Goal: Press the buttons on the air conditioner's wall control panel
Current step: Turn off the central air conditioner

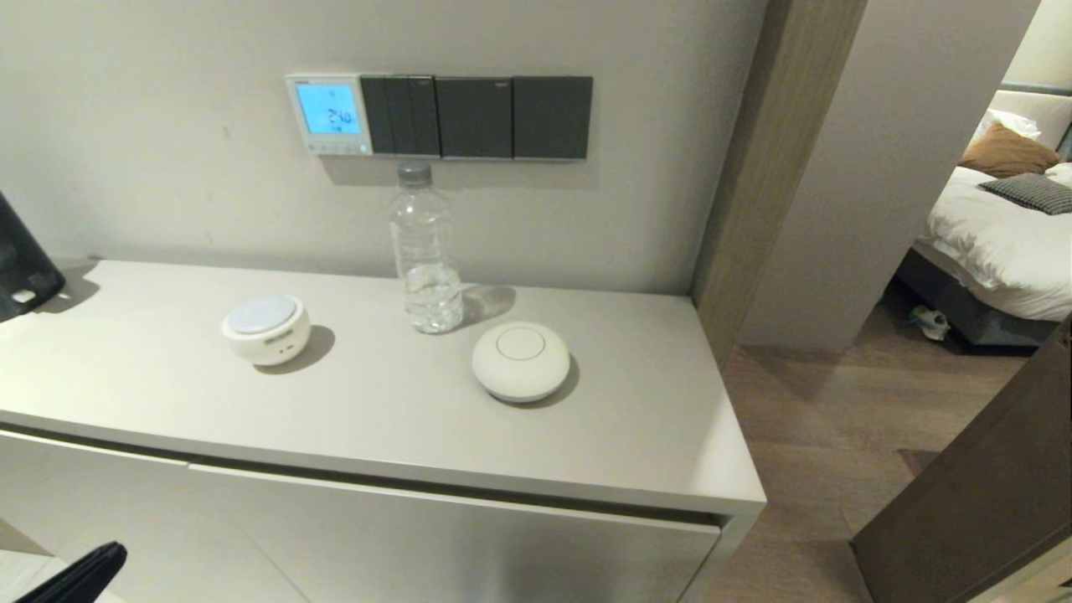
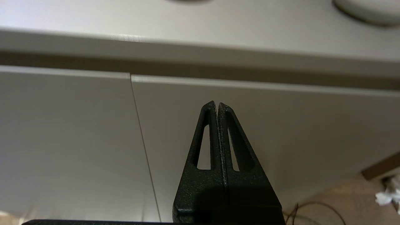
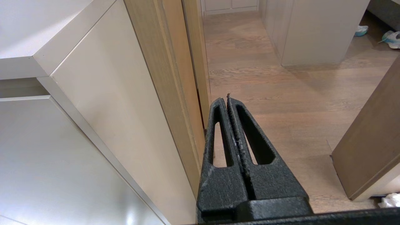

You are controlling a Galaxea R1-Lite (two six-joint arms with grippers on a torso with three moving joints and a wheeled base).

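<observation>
The air conditioner's wall control panel (image 1: 328, 114) is a small white-framed square with a glowing light-blue screen, on the wall above the cabinet. Its buttons (image 1: 338, 147) form a row of tiny pale keys under the screen. My left gripper (image 1: 79, 572) shows at the head view's bottom left corner, low in front of the cabinet doors; in the left wrist view it (image 2: 217, 104) is shut and empty. My right gripper (image 3: 226, 99) is out of the head view, shut and empty, beside the cabinet's right end above the wooden floor.
Dark grey switch plates (image 1: 476, 117) sit right of the panel. On the cabinet top (image 1: 636, 435) stand a clear water bottle (image 1: 425, 249) just below the switch plates, a white round device (image 1: 265, 328) and a white dome (image 1: 520, 361). A black object (image 1: 23, 260) leans at far left.
</observation>
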